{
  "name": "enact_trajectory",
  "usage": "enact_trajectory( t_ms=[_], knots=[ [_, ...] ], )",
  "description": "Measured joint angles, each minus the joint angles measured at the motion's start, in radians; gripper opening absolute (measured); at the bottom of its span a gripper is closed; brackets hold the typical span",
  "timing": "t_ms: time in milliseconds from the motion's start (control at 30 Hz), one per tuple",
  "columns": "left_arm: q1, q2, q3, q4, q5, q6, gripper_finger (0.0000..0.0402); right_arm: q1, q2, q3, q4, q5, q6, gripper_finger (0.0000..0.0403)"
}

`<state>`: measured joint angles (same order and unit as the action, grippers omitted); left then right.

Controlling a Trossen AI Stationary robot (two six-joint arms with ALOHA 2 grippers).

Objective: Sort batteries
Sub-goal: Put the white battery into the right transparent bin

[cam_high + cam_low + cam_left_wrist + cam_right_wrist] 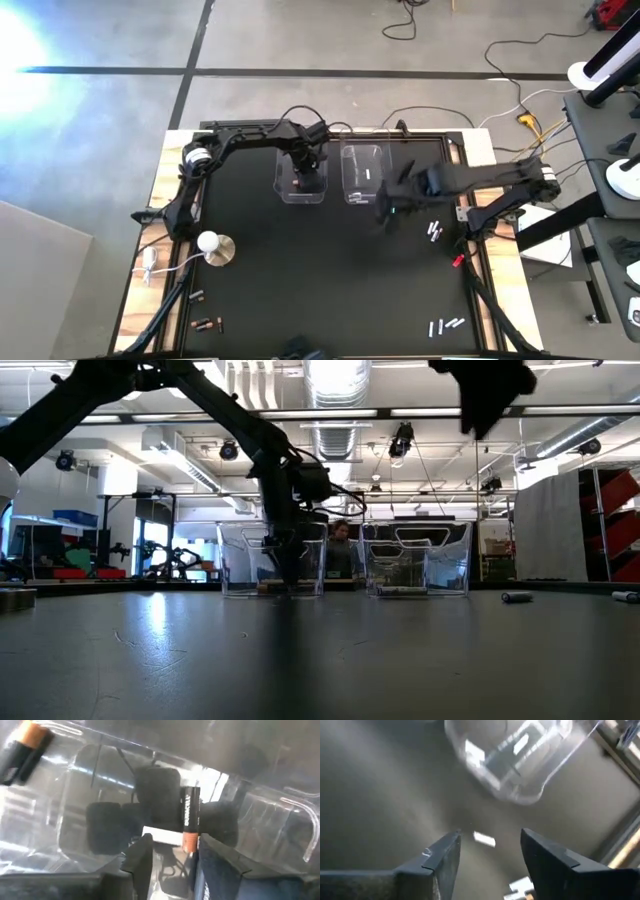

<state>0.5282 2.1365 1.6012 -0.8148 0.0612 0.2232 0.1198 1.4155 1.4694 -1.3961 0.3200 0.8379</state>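
Observation:
Two clear bins stand side by side at the far middle of the black mat, a left bin (281, 170) and a right bin (348, 172). My left gripper (308, 178) points down into the left bin, fingers open (172, 842). A dark, copper-ended battery (190, 817) shows just past its fingertips, and another dark battery (22, 750) lies off to one side. My right gripper (388, 208) hangs open high above the mat, just near of the right bin (520, 775). A small silvery-white piece (484, 839) shows beyond its fingers; I cannot tell whether it is lying or falling. My left gripper stands open with the dark battery's copper end (189, 844) close beside one fingertip (212, 851). I cannot tell whether the finger touches the battery.
Silvery batteries lie at the right (435, 232) and near right (447, 325) of the mat, dark ones at the near left (207, 324). A white round-based knob (210, 243) stands at the left and a small red object (457, 260) at the right. A person (343, 535) shows behind the bins.

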Motion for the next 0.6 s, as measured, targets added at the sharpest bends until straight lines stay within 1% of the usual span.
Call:
enact_trajectory(
  t_ms=[133, 200, 300, 433, 600],
  knots=[
    [0.0, -0.033, 0.0, -0.013, 0.0, -0.014, 0.016, 0.056, 0.0, -0.175, 0.018, -0.018, 0.0, 0.021],
    [-0.001, -0.046, 0.0, -0.028, 0.014, -0.035, 0.0163, 0.07, 0.0, -0.256, 0.066, -0.062, -0.026, 0.021],
    [-0.002, -0.08, 0.0, -0.051, 0.049, -0.07, 0.0164, 0.083, 0.0, -0.361, 0.158, -0.138, -0.129, 0.0208],
    [-0.002, -0.13, 0.0, -0.06, 0.059, -0.124, 0.0164, 0.079, -0.005, -0.48, 0.288, -0.168, -0.278, 0.0211],
    [-0.007, -0.217, -0.002, -0.063, 0.059, -0.174, 0.0164, 0.062, -0.005, -0.59, 0.419, -0.17, -0.421, 0.0211]
  ],
)
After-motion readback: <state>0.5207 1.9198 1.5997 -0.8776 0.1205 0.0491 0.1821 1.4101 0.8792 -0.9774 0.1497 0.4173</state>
